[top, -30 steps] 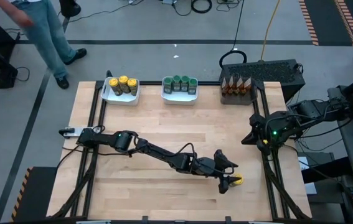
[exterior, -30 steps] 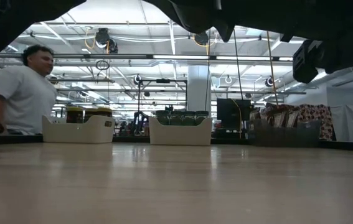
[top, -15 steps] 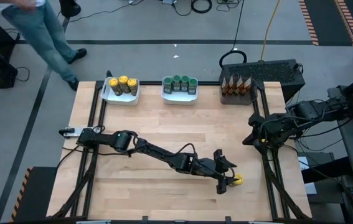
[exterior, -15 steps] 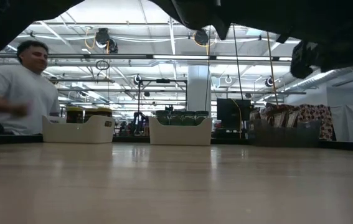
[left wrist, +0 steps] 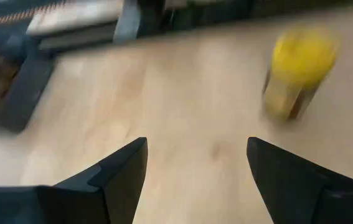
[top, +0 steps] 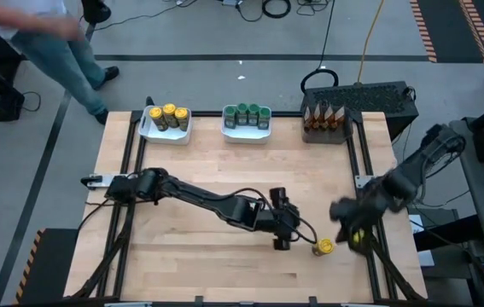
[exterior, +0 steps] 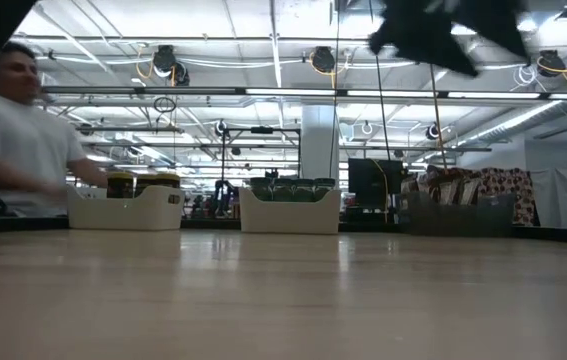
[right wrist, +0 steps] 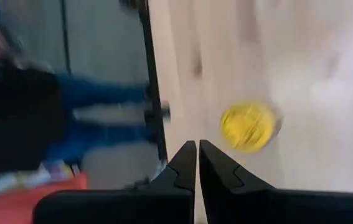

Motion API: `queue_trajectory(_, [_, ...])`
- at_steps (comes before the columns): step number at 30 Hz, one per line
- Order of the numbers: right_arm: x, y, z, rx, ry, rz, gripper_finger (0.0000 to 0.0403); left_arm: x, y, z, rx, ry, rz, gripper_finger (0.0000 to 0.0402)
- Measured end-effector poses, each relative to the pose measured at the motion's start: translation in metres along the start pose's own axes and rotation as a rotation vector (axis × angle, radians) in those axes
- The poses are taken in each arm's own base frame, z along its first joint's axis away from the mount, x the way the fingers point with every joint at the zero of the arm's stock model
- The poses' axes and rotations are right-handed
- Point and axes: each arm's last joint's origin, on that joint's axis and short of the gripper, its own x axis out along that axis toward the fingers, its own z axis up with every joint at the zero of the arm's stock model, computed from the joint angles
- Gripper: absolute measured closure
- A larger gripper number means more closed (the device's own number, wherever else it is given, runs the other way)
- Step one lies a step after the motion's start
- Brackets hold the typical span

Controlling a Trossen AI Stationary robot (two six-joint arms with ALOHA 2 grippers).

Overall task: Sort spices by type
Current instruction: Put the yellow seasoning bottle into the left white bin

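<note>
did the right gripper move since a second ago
Yes. In the high view the right gripper has swung from beside the table's right rail down toward the near edge, now close to the yellow-lidded jar; its fingers are shut.

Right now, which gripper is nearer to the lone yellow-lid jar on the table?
Right, narrowly. The left gripper sits just beside the yellow-lid jar, fingers open and empty. The right gripper hangs at the table's right edge, fingers shut, slightly nearer.

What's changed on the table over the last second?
The left pincer has backed off the yellow-lidded jar, open, leaving it standing alone near the table's front right. The right pincer, shut, has swung in toward the jar. The trays at the back are unchanged.
</note>
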Motion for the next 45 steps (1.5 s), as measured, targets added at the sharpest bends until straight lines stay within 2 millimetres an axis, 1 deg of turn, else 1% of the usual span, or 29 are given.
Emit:
queue_trajectory(2, [0.014, 0.009, -0.010, -0.018, 0.066, -0.021, 0.0403, -0.004, 0.003, -0.006, 0.052, 0.083, 0.024, 0.0123])
queue_trajectory(4, [0.023, 0.018, -0.022, -0.015, 0.100, -0.030, 0.0403, -0.009, 0.005, -0.012, 0.088, 0.158, 0.038, 0.0123])
queue_trajectory(7, [0.030, 0.026, -0.038, 0.028, 0.075, -0.064, 0.0403, -0.012, 0.006, -0.020, 0.123, 0.240, 0.042, 0.0123])
queue_trajectory(9, [0.039, 0.026, -0.050, 0.044, 0.051, -0.094, 0.0403, -0.014, 0.007, -0.026, 0.150, 0.302, 0.038, 0.0123])
queue_trajectory(12, [0.063, 0.014, -0.066, 0.081, 0.049, -0.118, 0.0403, -0.012, 0.005, -0.031, 0.142, 0.331, -0.056, 0.0123])
queue_trajectory(14, [0.080, 0.005, -0.075, 0.124, 0.050, -0.079, 0.0403, -0.016, 0.005, -0.030, 0.140, 0.338, -0.118, 0.0123])
queue_trajectory(18, [0.105, -0.013, -0.088, 0.120, 0.010, -0.009, 0.0403, -0.030, 0.006, -0.023, 0.159, 0.335, -0.136, 0.0123])
queue_trajectory(21, [0.118, -0.028, -0.093, 0.083, -0.026, -0.033, 0.0403, -0.040, 0.010, -0.023, 0.167, 0.357, -0.136, 0.0123])
queue_trajectory(25, [0.129, -0.045, -0.099, 0.081, -0.052, -0.023, 0.0403, -0.055, 0.018, -0.030, 0.152, 0.373, -0.119, 0.0123])
queue_trajectory(27, [0.134, -0.055, -0.101, 0.090, -0.074, -0.028, 0.0403, -0.063, 0.022, -0.038, 0.122, 0.378, -0.099, 0.0123])
queue_trajectory(30, [0.139, -0.067, -0.103, 0.114, -0.129, -0.026, 0.0403, -0.075, 0.027, -0.048, 0.027, 0.336, -0.076, 0.0123])
queue_trajectory(34, [0.144, -0.078, -0.102, 0.128, -0.185, -0.017, 0.0403, -0.091, 0.032, -0.055, -0.090, 0.268, -0.064, 0.0123])
queue_trajectory(39, [0.145, -0.081, -0.096, 0.093, -0.209, -0.030, 0.0403, -0.102, 0.031, -0.058, -0.145, 0.252, -0.028, 0.0123])
queue_trajectory(45, [0.146, -0.082, -0.078, 0.068, -0.272, -0.023, 0.0403, -0.106, 0.022, -0.057, -0.161, 0.234, -0.037, 0.0123])
